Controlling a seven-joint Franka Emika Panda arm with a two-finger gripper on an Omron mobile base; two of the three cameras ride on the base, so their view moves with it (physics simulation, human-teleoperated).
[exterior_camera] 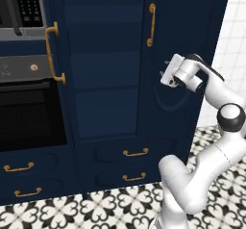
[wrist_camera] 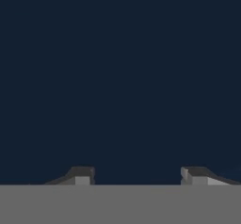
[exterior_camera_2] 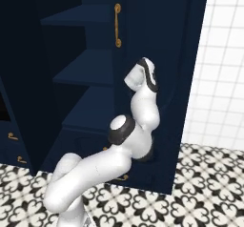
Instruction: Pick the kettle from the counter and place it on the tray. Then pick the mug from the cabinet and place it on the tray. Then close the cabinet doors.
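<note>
Fingertips (wrist_camera: 82, 176) in my hand view stand apart w/ a clear gap between them, nothing in the gap, so jaws part-open and holding nothing. All I get past the tips is flat navy blue, so the gripper (wrist_camera: 139, 176) is pointed square at a cabinet face, close up; can't tell from that view if the tips touch it. From the left base view the hand (exterior_camera: 177, 73) sits against the right cabinet door (exterior_camera: 180, 40), below its brass bar handle (exterior_camera: 152, 25) and apart from it, wrist angled left toward the panel. Fingertips themselves stick out to the left of the hand there, can't confirm contact. Right base view: arm folds up from the base, hand (exterior_camera_2: 142, 74) near the door's edge, below the same handle (exterior_camera_2: 117, 25). Cabinet (exterior_camera: 103, 79) is open in the middle, navy shelves (exterior_camera_2: 83, 73) visible inside, bare where I can see them. Left door (exterior_camera: 60, 79) w/ its brass handle (exterior_camera: 54, 52) stands ajar beside the black oven (exterior_camera: 29, 112). Drawers (exterior_camera: 134, 152) w/ brass pulls under the shelves. Patterned b/w tile floor (exterior_camera: 120, 206) below, white tile wall (exterior_camera_2: 219, 78) to the right.
</note>
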